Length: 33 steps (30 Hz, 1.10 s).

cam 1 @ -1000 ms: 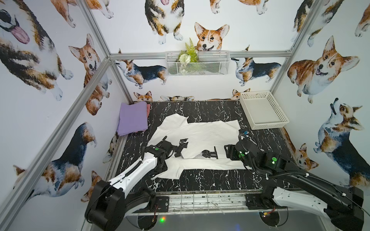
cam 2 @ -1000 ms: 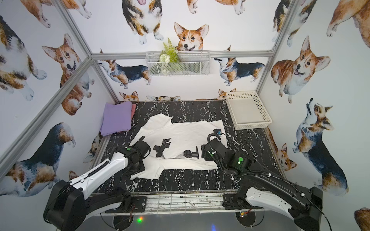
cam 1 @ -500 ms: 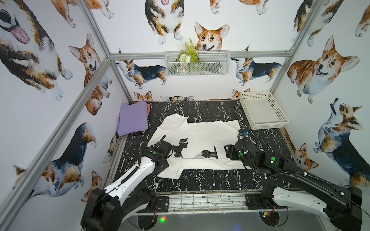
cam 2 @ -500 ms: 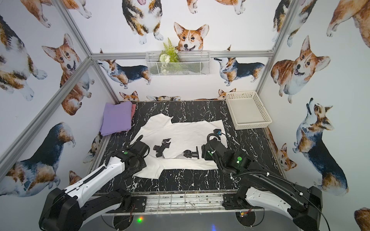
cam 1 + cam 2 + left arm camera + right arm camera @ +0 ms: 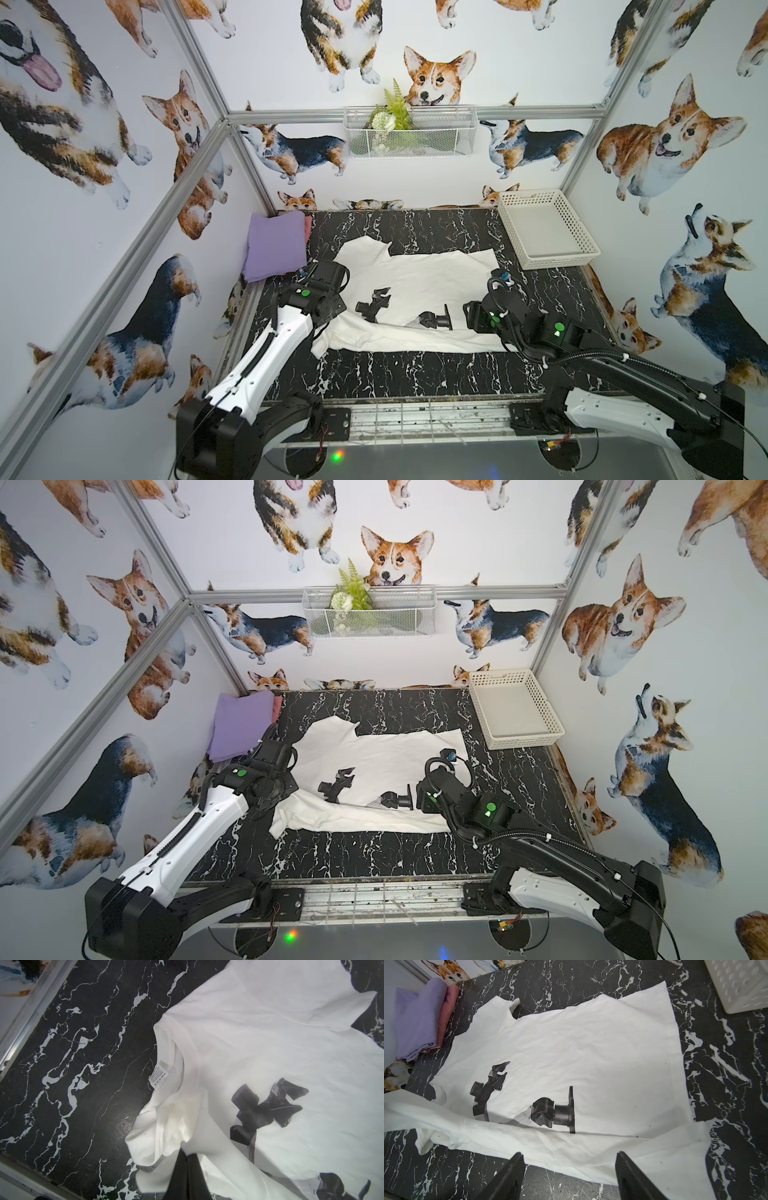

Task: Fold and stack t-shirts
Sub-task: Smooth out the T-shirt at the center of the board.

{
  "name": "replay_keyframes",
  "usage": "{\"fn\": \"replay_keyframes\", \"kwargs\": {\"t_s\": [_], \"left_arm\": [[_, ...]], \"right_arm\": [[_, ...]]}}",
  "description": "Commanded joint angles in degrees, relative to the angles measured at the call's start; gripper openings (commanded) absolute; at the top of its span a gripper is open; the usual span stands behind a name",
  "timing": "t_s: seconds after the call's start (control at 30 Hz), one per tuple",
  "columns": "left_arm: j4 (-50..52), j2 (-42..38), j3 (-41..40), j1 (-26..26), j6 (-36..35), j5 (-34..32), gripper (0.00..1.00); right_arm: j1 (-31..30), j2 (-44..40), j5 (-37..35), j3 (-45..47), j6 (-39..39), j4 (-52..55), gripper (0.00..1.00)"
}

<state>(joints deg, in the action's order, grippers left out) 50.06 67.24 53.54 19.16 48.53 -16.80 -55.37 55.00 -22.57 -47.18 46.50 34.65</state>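
Two finger states: left fingers (image 5: pixel 182 1176) closed tight, pinching white shirt (image 5: pixel 432 278) at the shoulder by the collar; right fingers (image 5: pixel 506 1178) wide apart, empty, above the hem end of the near fold. Shirt lies mid worktop (image 5: pixel 415 374). Judgement: right should grip the hem before any lift, then both move together, cloth taut.

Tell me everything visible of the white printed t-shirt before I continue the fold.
The white cloth t-shirt lies spread, lightly wrinkled, print up on the black marble-patterned table. Its near long edge is folded toward the middle, covering part of the black-and-grey robot-arm print. The collar with its sewn label is at the left arm's side, the hem at the right arm's. The left end effector is shut on cloth beside the collar; the right end effector hangs open over the folded edge, gripping nothing.
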Motion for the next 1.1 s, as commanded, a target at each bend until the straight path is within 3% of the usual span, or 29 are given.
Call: {"fn": "replay_keyframes", "kwargs": {"t_s": [0.0,0.13,0.17,0.23,0.33,0.37,0.43,0.6,0.7,0.8,1.07], "left_arm": [[-8.1,5.5,0.4,-1.3,-0.3,-0.9,0.00],[-11.8,13.2,1.8,-2.7,-0.1,-0.5,0.00],[-12.9,14.5,2.0,-3.0,-0.2,-0.4,0.13],[-15.4,16.0,1.5,-4.0,0.6,-1.4,0.30],[-15.4,17.0,2.8,-5.8,1.5,-2.0,0.93],[-14.2,17.1,3.9,-5.8,1.2,-2.8,1.00],[-12.9,16.0,4.1,-5.8,0.5,-2.5,1.00],[-12.3,7.8,-2.4,-2.2,-2.6,5.7,0.99],[-13.1,1.1,-11.7,1.1,0.9,8.3,0.90],[-11.0,-3.8,-16.8,2.3,3.4,6.9,0.63],[-5.8,-3.0,-17.3,2.2,2.8,0.4,0.63]], "right_arm": [[0.1,0.5,-0.5,-0.3,0.7,-1.3,0.72],[0.1,1.3,-0.5,-0.6,0.5,-1.0,0.72],[0.1,1.5,-0.4,-0.5,0.5,-1.2,0.72],[0.1,1.6,-0.1,-0.3,0.7,-1.7,0.72],[0.1,1.8,0.0,-0.2,0.8,-1.8,0.72],[0.1,1.9,0.0,-0.2,0.9,-1.8,0.72],[0.1,1.9,-0.1,0.0,0.8,-2.0,0.72],[0.2,2.4,-0.3,0.9,1.1,-2.8,0.72],[0.4,2.7,0.2,1.5,1.4,-3.5,0.72],[0.9,2.8,0.8,1.4,1.2,-3.6,0.73],[1.8,2.0,1.7,1.2,0.7,-3.6,0.73]]}}
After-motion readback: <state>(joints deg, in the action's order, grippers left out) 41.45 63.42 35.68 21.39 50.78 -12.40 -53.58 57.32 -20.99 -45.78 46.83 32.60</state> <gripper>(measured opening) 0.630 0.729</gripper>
